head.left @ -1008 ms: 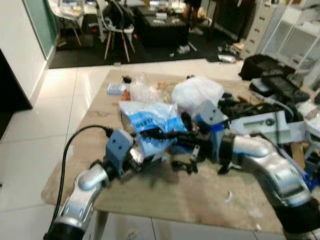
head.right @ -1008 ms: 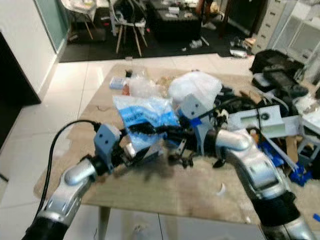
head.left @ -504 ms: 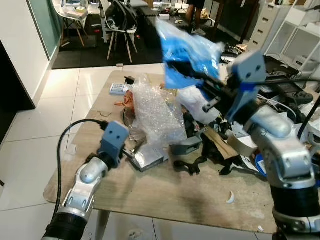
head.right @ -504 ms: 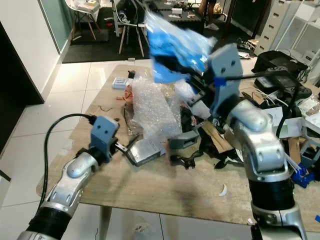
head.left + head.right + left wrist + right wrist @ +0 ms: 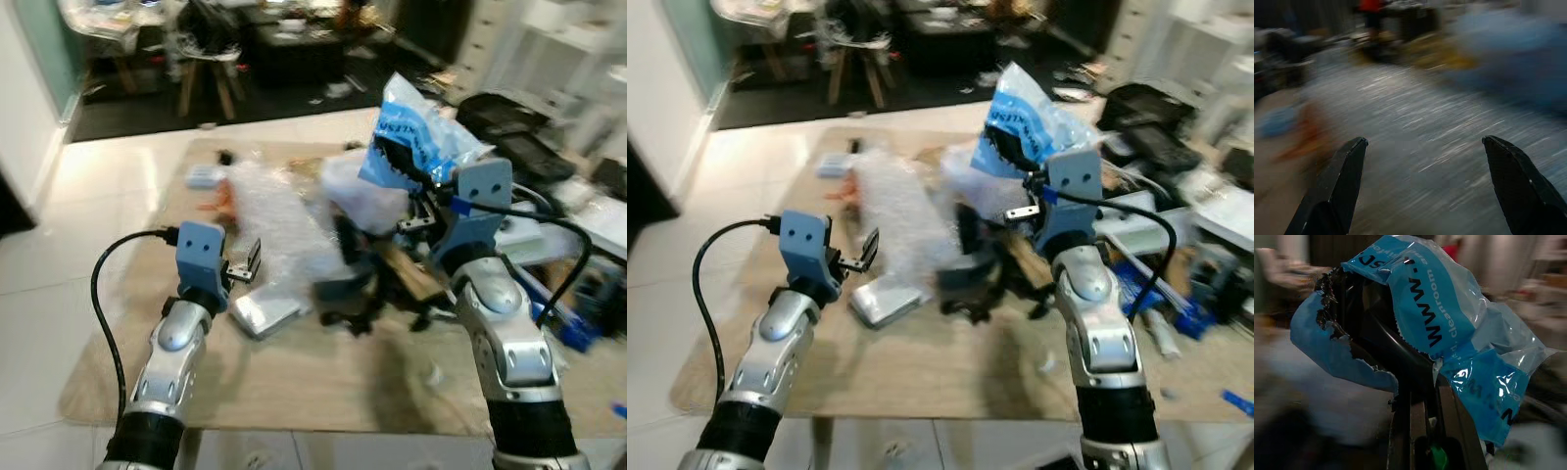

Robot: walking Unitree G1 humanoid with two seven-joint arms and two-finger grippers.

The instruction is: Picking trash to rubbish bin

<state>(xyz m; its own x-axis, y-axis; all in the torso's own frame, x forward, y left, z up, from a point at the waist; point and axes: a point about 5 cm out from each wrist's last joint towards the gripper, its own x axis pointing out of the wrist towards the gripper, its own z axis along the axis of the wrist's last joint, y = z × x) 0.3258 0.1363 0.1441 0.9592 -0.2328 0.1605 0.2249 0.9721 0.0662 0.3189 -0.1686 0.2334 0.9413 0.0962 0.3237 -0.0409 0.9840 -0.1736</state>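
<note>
A torn blue plastic bag (image 5: 1449, 328) with printed lettering hangs in the air above the table's right half, also visible as the blue bag (image 5: 416, 147). My right gripper (image 5: 1418, 396) is shut on its lower edge, and the fingertips are hidden inside the plastic. My left gripper (image 5: 865, 253) is open and empty, raised a little over the wooden table (image 5: 294, 392) near its left side. Just beyond its fingers (image 5: 1347, 171) lie a sheet of bubble wrap (image 5: 274, 220) and a flat silver packet (image 5: 260, 313).
A white plastic bag (image 5: 362, 196) and a heap of black parts (image 5: 358, 284) sit mid-table. A small blue box (image 5: 204, 176) lies at the far left corner. Cluttered gear and a black bag (image 5: 509, 122) stand to the right; chairs (image 5: 201, 78) beyond. White tiled floor (image 5: 39, 255) lies left.
My right gripper lifted the blue bag off the table and now holds it lower and nearer than half a second ago. The left gripper moved roughly level over the table. The camera has shifted.
</note>
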